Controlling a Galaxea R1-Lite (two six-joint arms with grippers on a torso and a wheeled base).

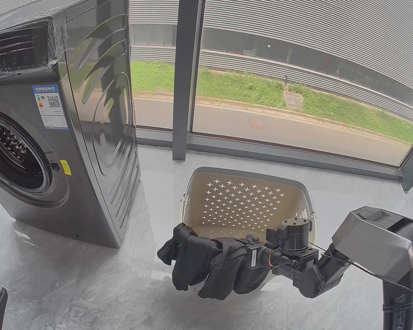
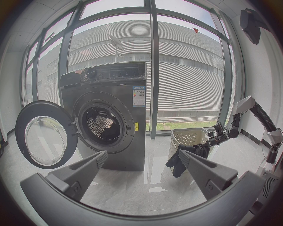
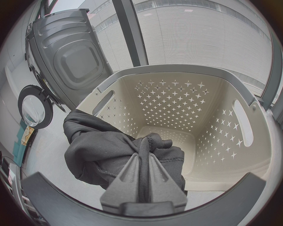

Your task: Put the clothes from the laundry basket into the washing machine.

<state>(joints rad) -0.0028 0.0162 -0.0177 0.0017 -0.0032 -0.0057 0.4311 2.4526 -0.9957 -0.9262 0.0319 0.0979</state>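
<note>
Nearest, the left gripper (image 2: pixel 143 154) hangs low over the glossy grey marbled floor (image 1: pixel 96 289), its two dark fingers spread wide with nothing between them; further on, the right gripper (image 3: pixel 144 157) is clamped on a bunched black fabric garment (image 1: pixel 212 266), which lies draped over the near rim of the cream plastic laundry basket with star-shaped perforations (image 1: pixel 250 180); beyond and to the left stands the dark grey front-loading washing machine (image 1: pixel 97 106), its round glass door (image 2: pixel 44 135) swung open, well apart from the garment; tall windows (image 1: pixel 309 61) stand behind.
</note>
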